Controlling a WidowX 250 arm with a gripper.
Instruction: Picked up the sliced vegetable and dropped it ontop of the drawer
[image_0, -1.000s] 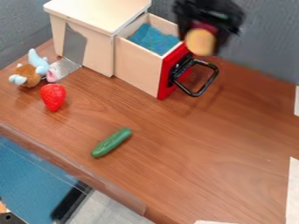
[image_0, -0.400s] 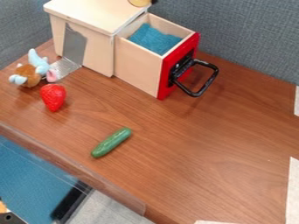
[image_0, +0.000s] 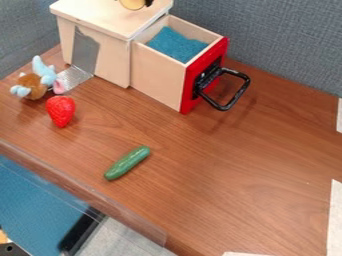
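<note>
At the top edge of the camera view, a dark tip of the gripper (image_0: 149, 2) shows over the wooden drawer box, with the rest of the arm cut off. Against it is the round, yellowish sliced vegetable (image_0: 133, 4), held in the gripper and partly cut off by the edge. Below lies the pale flat top of the drawer unit (image_0: 110, 19); whether the slice touches it, I cannot tell. The drawer (image_0: 157, 75) is pulled out, with a red front, a black handle and blue material inside.
A green cucumber (image_0: 127, 163) lies at the middle left of the wooden table (image_0: 234, 175). A red strawberry (image_0: 61, 111) and a blue-and-brown plush toy (image_0: 37, 80) are at the far left. The black drawer handle (image_0: 230, 102) juts out over the table.
The gripper and slice have moved up and left from beside the drawer's red front to above the box top, shifting left again most recently. Drawer and toys stayed put.
</note>
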